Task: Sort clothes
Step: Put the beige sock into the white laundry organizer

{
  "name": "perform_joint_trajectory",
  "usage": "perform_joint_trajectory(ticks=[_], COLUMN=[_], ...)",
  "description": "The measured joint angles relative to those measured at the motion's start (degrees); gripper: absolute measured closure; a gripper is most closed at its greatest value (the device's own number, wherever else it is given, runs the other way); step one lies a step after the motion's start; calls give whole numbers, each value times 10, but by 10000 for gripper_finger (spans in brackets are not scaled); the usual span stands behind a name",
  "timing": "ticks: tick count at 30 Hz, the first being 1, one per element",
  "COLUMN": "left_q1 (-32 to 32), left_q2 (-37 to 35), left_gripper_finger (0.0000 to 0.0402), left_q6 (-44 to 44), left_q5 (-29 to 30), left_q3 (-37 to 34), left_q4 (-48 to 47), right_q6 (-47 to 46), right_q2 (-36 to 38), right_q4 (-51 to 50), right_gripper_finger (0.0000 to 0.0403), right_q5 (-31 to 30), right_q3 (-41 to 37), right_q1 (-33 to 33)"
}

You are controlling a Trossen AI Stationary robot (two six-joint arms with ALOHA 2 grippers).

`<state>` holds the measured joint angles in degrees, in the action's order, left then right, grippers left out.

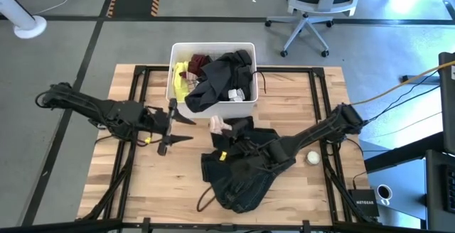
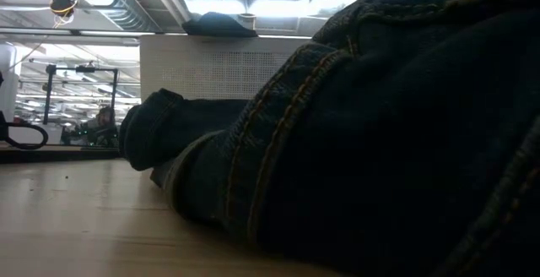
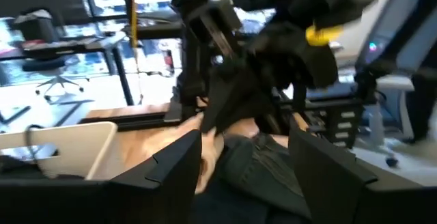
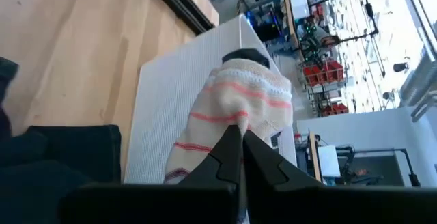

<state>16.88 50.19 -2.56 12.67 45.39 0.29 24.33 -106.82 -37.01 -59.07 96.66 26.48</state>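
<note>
My right gripper (image 1: 225, 129) reaches from the table's right to just in front of the white bin (image 1: 213, 106) and is shut on a small pale sock with pink stripes (image 1: 216, 124). A large dark denim garment (image 1: 242, 170) lies spread on the table under the right arm and fills the low view (image 2: 380, 125). The bin holds neon yellow (image 1: 180, 77), maroon (image 1: 197, 61) and black (image 1: 220, 78) garments. My left gripper (image 1: 186, 128) is open and empty, left of the sock, its fingers pointing toward the table's right. My right gripper pinches the striped sock between its two shut fingertips, at a fold of the knit (image 4: 229, 118) near the sock's middle. The fingers come nearly level from the table's right and near side. The sock bunches beyond the fingertips, in front of the bin's near wall (image 4: 171, 94).
A small white ball (image 1: 313, 158) lies on the table near the right arm. A black metal frame (image 1: 138, 84) runs around the table top. Bare wood (image 1: 149, 183) shows at the near left. Office chairs stand beyond the far edge.
</note>
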Motion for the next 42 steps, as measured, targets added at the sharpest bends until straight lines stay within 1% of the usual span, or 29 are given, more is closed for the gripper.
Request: perform_joint_trajectory(ticks=[3, 10, 13, 16, 18, 25, 32, 35, 42], left_q1=[2, 8, 8, 8, 8, 10, 13, 17, 19], left_q2=[27, 85, 93, 100, 110, 142, 130, 119, 117], left_gripper_finger=[188, 188, 188, 188, 188, 188, 188, 199, 256], left_q6=[-2, -31, -44, -51, -56, -119, -129, -131, -141], left_q5=[-18, -20, 0, 22, 23, 24, 28, 39, 52], left_q3=[0, 0, 0, 0, 0, 0, 0, 0, 0], left_q4=[12, 50, 63, 63, 64, 62, 62, 61, 37], right_q6=[0, 1, 1, 8, 15, 41, 44, 45, 45], right_q2=[3, 3, 3, 3, 3, 3, 3, 3, 3], right_q4=[0, 0, 2, 8, 14, 35, 35, 35, 40], right_gripper_finger=[395, 394, 394, 394, 394, 394, 394, 394, 395], right_q5=[-11, -14, -13, 6, 9, 7, 24, 34, 47], right_q3=[0, 0, 0, 0, 0, 0, 0, 0, 0], right_q1=[14, 18, 18, 18, 21, 24, 24, 24, 24])
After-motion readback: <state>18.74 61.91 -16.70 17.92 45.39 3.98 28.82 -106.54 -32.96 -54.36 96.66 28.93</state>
